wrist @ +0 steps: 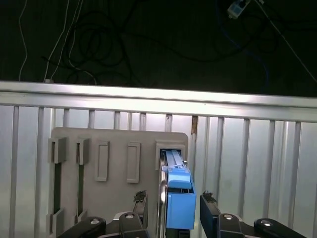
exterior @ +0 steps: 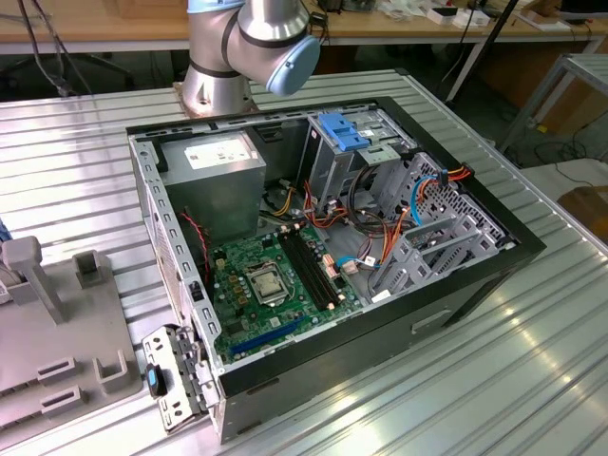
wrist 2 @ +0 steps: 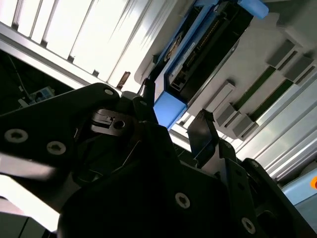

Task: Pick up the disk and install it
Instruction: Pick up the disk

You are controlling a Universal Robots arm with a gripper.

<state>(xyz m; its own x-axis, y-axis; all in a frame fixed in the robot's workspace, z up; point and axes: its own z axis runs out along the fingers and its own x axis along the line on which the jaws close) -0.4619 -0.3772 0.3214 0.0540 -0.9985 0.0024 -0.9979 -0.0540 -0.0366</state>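
The disk (wrist: 181, 208) is seen standing on edge in an end slot of a grey holder (wrist: 114, 144), its bright blue rails (wrist 2: 171, 106) turned towards the camera in both wrist views. The pincer (wrist: 174, 197) is held released, its two black fingers (wrist: 208, 203) spread to either side of the disk; a narrow gap is left on each side, so nothing is grasped. The holder is laid on a ribbed metal surface (exterior: 532, 361). In the exterior view, an open computer case (exterior: 475, 275) is set on the same surface, with the arm (exterior: 252, 43) mounted behind it. Inside, a green motherboard (exterior: 266, 285), a light-blue bracket (exterior: 342, 130) and a grey box (exterior: 214, 185) are shown. A white label (exterior: 214, 152) is borne by the box; its print cannot be made out.
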